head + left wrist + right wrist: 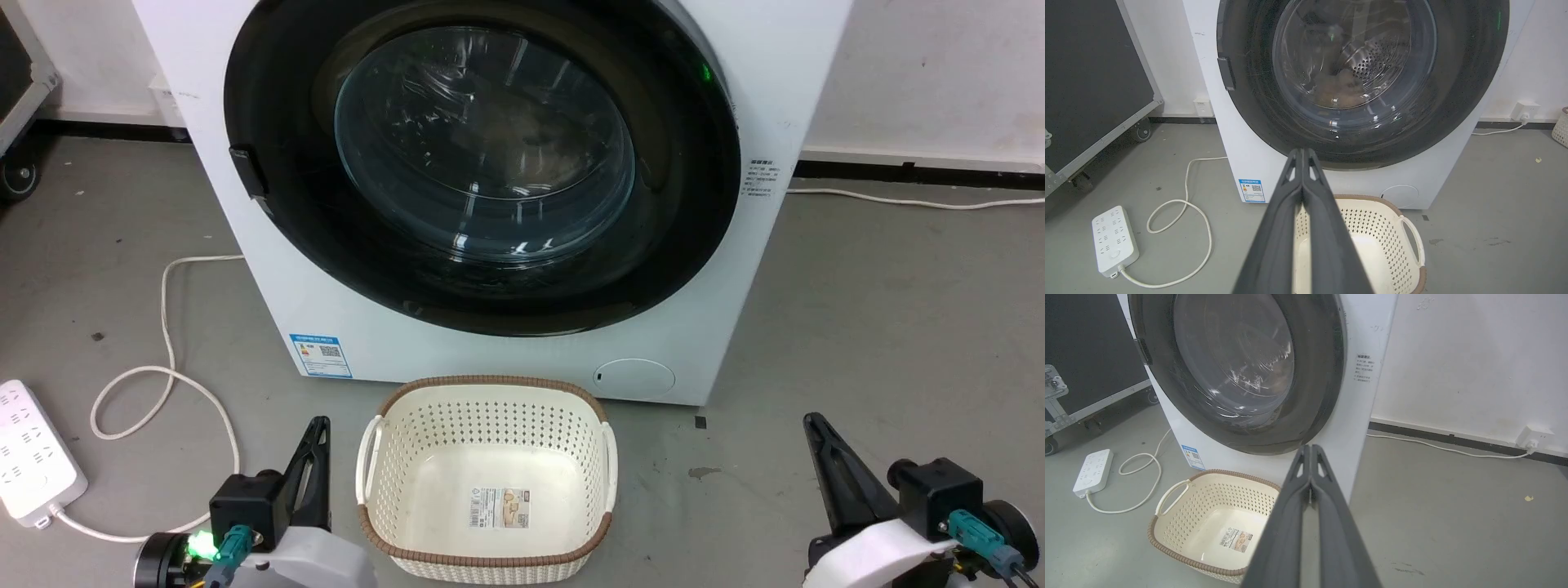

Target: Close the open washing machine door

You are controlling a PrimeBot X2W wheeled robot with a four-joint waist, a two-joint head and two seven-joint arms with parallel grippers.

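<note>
From my head camera the washing machine (269,269) stands at 12 o'clock, its white front facing me. The washing machine door (482,163) lies flat against that front, black rim covering the opening, with no gap that I can make out along its edge. Through the bulging glass I see the steel drum. The door's dark catch sits at 9 o'clock on the rim.

My left tool (320,429) is low at 7 o'clock, above the floor (882,327). Its wrist camera shows the two dark fingers pressed together along their length, gripping nothing, tips pointing toward the lower rim of the door and apart from it. My right tool (812,425) is at 5 o'clock. Its fingers are likewise pressed together and empty, pointing at the machine's lower right corner.

Between the two tools, at 6 o'clock, a cream perforated basket (490,384) stands on the floor just before the machine, below the blue label (321,354) and round cap (635,379). A white power strip (33,457) lies at 8 o'clock, its cord (167,327) looping toward the machine.
</note>
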